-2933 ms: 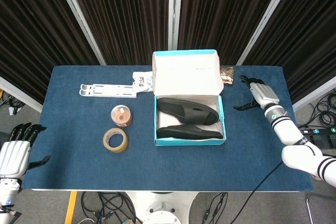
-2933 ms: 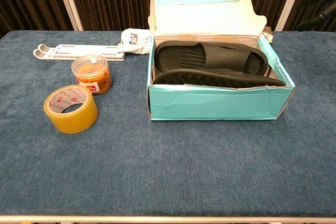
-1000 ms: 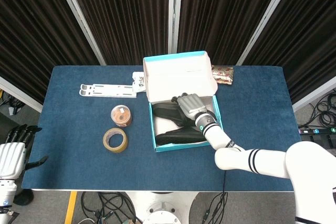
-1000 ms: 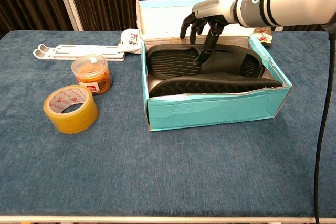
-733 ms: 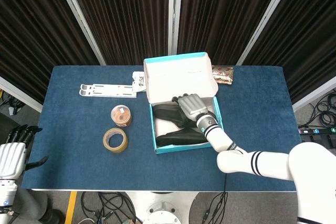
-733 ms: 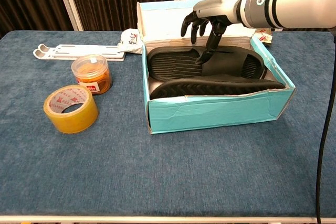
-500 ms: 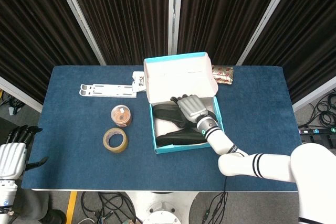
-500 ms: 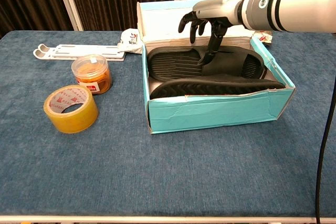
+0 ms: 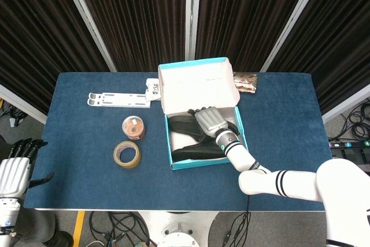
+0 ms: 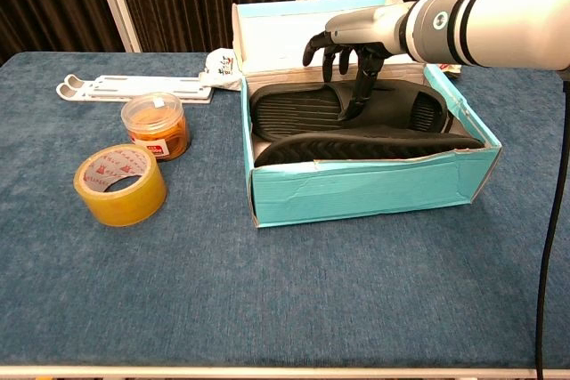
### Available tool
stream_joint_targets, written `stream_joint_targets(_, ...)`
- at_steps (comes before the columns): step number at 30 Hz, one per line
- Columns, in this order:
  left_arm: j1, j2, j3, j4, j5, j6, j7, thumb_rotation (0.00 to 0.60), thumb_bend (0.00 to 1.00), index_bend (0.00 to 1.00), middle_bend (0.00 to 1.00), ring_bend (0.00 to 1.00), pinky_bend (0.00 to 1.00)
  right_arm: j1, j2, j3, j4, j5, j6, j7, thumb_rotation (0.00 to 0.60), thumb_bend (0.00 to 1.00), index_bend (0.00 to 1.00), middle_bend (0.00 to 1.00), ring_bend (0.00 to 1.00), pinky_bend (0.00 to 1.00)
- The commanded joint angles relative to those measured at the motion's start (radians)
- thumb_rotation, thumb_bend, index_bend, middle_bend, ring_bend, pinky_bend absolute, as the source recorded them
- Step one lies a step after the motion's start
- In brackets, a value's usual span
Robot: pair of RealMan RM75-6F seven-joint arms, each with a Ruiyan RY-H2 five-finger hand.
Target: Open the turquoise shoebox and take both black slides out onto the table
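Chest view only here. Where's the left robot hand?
Observer: Head view shows the left robot hand off the table, beside its near-left corner, fingers apart, holding nothing.
Operator: Anything behind the box on the right? The arm blocks that for me.
Observer: Yes, a small packet lies on the table just right of the raised lid.
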State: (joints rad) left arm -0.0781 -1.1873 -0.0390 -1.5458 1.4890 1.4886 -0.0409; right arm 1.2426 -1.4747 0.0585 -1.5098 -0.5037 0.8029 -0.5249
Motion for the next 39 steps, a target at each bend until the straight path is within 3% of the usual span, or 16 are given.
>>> stream_joint_targets(1, 0.001, -0.001, 0.000, 0.003, -0.002, 0.000, -0.004, 0.600, 0.01, 0.22, 0.18, 0.11, 0.11, -0.004, -0.003, 0.001, 0.005, -0.006, 0.014, -0.011, 0.561, 0.08, 0.14, 0.29, 0.24, 0.32)
stream_joint_targets(12, 0.004, -0.003, 0.002, 0.006, 0.000, 0.002, -0.009, 0.600, 0.01, 0.22, 0.18, 0.11, 0.11, -0.015, -0.027, -0.005, 0.020, -0.013, 0.013, -0.051, 0.563, 0.07, 0.14, 0.29, 0.23, 0.32)
stream_joint_targets(20, 0.002, -0.006, 0.001, 0.011, -0.001, -0.001, -0.010, 0.600, 0.01, 0.22, 0.18, 0.11, 0.11, -0.064, -0.008, 0.004, -0.034, -0.110, 0.048, -0.011, 0.563, 0.07, 0.14, 0.33, 0.28, 0.33)
stream_joint_targets(25, -0.001, -0.008, 0.000, 0.011, 0.000, -0.004, -0.008, 0.600, 0.01, 0.22, 0.18, 0.11, 0.11, -0.091, -0.008, 0.008, -0.043, -0.174, 0.056, 0.014, 0.598, 0.07, 0.22, 0.39, 0.34, 0.38)
stream_joint_targets(35, 0.002, -0.008, 0.001, 0.012, -0.005, -0.005, -0.008, 0.600, 0.01, 0.22, 0.18, 0.11, 0.11, -0.080, -0.068, 0.004, 0.007, -0.196, 0.045, -0.047, 0.600, 0.07, 0.33, 0.41, 0.34, 0.43)
stream_joint_targets(39, 0.002, -0.011, 0.002, 0.015, -0.003, -0.005, -0.011, 0.600, 0.01, 0.22, 0.18, 0.11, 0.11, -0.076, -0.100, 0.010, 0.027, -0.192, 0.065, -0.078, 0.600, 0.08, 0.42, 0.43, 0.34, 0.43)
